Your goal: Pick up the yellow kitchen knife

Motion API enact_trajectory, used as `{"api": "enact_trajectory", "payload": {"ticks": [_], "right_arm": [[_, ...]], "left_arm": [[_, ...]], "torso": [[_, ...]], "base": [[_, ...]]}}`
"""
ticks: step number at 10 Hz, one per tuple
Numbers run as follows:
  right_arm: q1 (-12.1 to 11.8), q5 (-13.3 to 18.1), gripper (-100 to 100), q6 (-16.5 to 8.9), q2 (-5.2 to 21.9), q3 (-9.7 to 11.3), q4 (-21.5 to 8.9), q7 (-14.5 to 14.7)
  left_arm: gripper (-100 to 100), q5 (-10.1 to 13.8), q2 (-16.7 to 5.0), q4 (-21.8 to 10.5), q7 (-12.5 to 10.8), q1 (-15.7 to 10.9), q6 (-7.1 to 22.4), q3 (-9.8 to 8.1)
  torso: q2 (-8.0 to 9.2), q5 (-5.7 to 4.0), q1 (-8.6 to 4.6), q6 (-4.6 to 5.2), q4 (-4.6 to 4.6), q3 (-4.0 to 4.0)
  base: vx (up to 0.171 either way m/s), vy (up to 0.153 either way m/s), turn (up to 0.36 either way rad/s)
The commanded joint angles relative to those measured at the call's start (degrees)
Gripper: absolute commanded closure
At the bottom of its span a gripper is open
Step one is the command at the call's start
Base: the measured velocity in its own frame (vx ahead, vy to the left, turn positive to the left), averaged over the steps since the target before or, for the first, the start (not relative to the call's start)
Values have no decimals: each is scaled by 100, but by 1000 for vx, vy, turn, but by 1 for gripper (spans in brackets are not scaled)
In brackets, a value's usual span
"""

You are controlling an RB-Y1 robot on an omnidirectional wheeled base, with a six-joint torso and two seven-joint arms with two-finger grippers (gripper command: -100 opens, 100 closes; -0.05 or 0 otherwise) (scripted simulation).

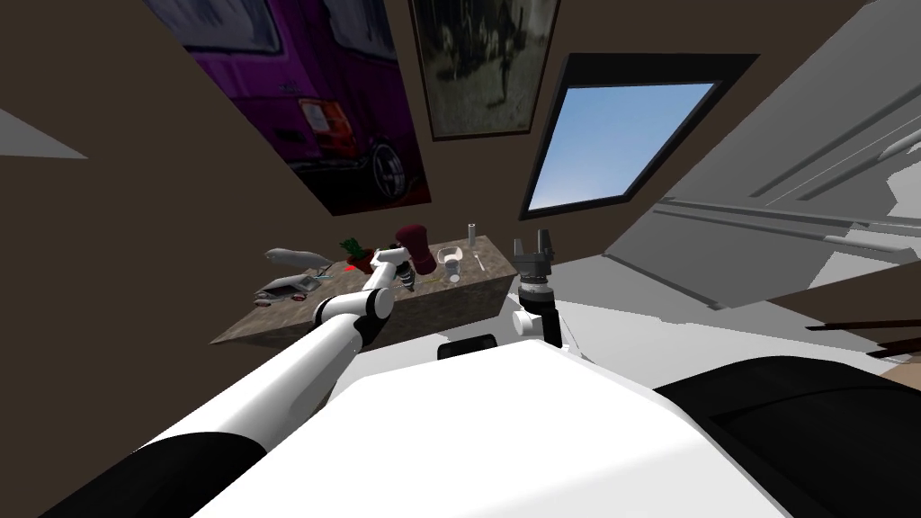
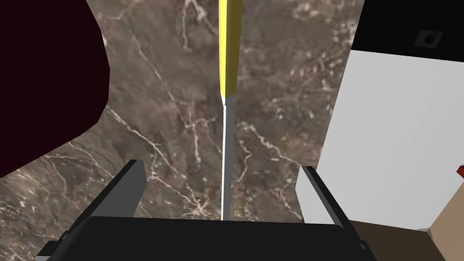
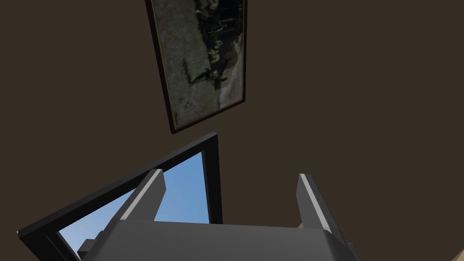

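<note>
Brown stone with pale veins forms the top of a counter (image 1: 468,290) that stands against a dark brown wall. The left gripper (image 2: 222,167) is reached out over that top, its two fingers spread wide with nothing between them but the knife (image 2: 226,108). It has hold of nothing. The knife lies on the stone with its thin grey blade running midway between the fingers, clear of both. Its yellow handle points away from the gripper. In the head view the left gripper (image 1: 406,274) sits near the middle of the counter. A dark red object (image 1: 415,241) stands just beyond it on the far side, near the wall. To the right of the gripper stands a white cup (image 1: 451,265), with a slim grey cylinder (image 1: 469,232) farther back and a small utensil (image 1: 478,261) lying beside the cup. Toward the left end are a green and red plant-like thing (image 1: 357,252) and some grey items (image 1: 288,288). Off the counter's right end the right gripper (image 1: 534,247) is held upright, its fingers likewise spread and empty.
</note>
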State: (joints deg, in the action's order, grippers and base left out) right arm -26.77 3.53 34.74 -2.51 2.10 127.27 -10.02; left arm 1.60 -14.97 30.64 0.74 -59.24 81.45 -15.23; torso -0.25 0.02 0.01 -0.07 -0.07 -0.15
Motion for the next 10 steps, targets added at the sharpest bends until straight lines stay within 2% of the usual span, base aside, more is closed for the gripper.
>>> {"api": "enact_trajectory", "payload": {"ticks": [1, 2, 3, 6, 7, 8, 9, 10], "right_arm": [[0, 0, 0, 0, 0, 0, 0, 0], [0, 0, 0, 0, 0, 0, 0, 0], [0, 0, 0, 0, 0, 0, 0, 0], [0, 0, 0, 0, 0, 0, 0, 0], [0, 0, 0, 0, 0, 0, 0, 0], [0, 0, 0, 0, 0, 0, 0, 0], [0, 0, 0, 0, 0, 0, 0, 0], [0, 0, 0, 0, 0, 0, 0, 0]], "left_arm": [[-100, 8, -8, -11, 3, -6, 158, -23], [-100, 19, -29, -179, -10, -97, 311, -60], [-100, 19, -29, -179, -10, -97, 311, -60], [-100, 40, -67, -492, -37, -260, 594, -131], [-100, 35, -62, -499, -40, -274, 510, -118], [0, 35, -61, -497, -44, -277, 540, -120], [-100, 45, -33, -542, -40, -171, 374, -103], [-100, 49, -22, -560, -39, -129, 309, -97]], "torso": [[0, 0, 0, 0, 0, 0], [5, 0, 0, -1, 1, 3], [5, 0, -1, 0, 1, 3], [3, 0, -1, 0, 1, 2], [3, 0, -3, -1, 0, 1], [10, 0, -3, -1, 2, 5], [16, 0, -3, -1, 3, 9], [16, 0, -3, -1, 2, 9]], "base": [[34, 8, -22], [39, 7, -29], [34, 4, -22], [45, 7, -35], [20, 1, -3], [0, 0, 0], [13, 0, -9], [16, 1, -5]]}}
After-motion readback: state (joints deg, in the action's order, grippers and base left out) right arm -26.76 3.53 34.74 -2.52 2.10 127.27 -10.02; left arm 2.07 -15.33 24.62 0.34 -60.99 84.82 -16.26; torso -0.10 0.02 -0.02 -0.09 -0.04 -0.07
